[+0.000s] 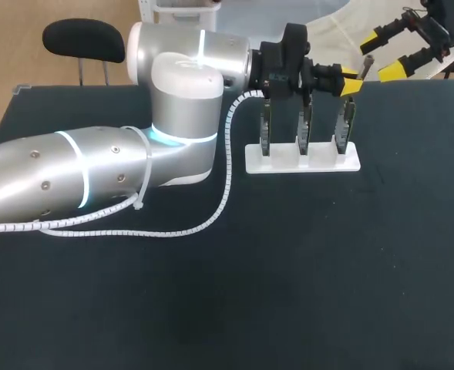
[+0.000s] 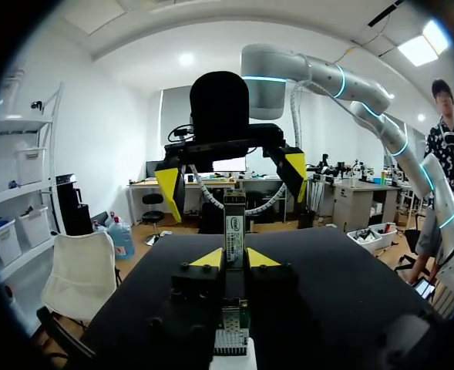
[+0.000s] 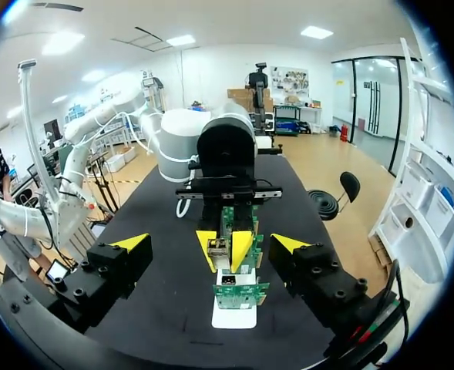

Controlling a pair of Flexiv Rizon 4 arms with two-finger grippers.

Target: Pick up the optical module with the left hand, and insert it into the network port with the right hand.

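Evidently, our left hand (image 2: 234, 258) clamps the optical module (image 2: 234, 220) just above the white rack (image 1: 304, 163), free end outward, so our right hand (image 1: 387, 52), spread open beyond the rack, can take it.

My silver-white left arm (image 1: 95, 169) bears glowing cyan rings and a white spiral-wrapped cable (image 1: 227, 166). My black left gripper (image 1: 351, 82) and black right gripper (image 1: 385, 55) end in bright yellow tips. Silver metal optical module (image 2: 234, 227), white-labelled; white plastic rack (image 1: 304, 161) of green circuit boards (image 3: 240, 294); matte black tabletop (image 1: 288, 293).
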